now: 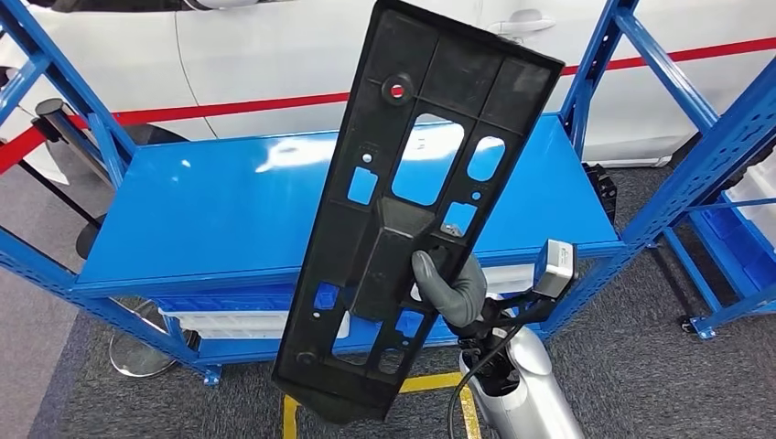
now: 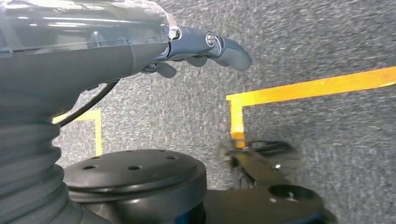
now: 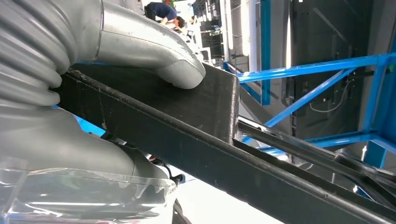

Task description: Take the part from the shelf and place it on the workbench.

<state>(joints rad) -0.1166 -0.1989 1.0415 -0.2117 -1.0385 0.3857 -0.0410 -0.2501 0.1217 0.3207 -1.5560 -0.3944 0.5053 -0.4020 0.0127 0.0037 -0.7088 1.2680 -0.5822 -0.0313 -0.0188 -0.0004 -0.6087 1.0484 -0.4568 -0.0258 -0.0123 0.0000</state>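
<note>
From the head view, the long black plastic panel is held up off the blue workbench top, its long axis running steeply from low near the robot to high and away, tilted a little to the right; the right hand grips it at a raised block near the lower middle, thumb wrapped over the edge — so the panel hangs in front of and above the bench, not on it; laying it flat would, I judge, mean tipping that axis forward and down

Left wrist view: the left hand hangs over grey carpet with yellow floor tape, fingers loosely curled, holding nothing

Right wrist view: the thumb presses on the panel's raised block; blue shelf frame lies beyond
</note>
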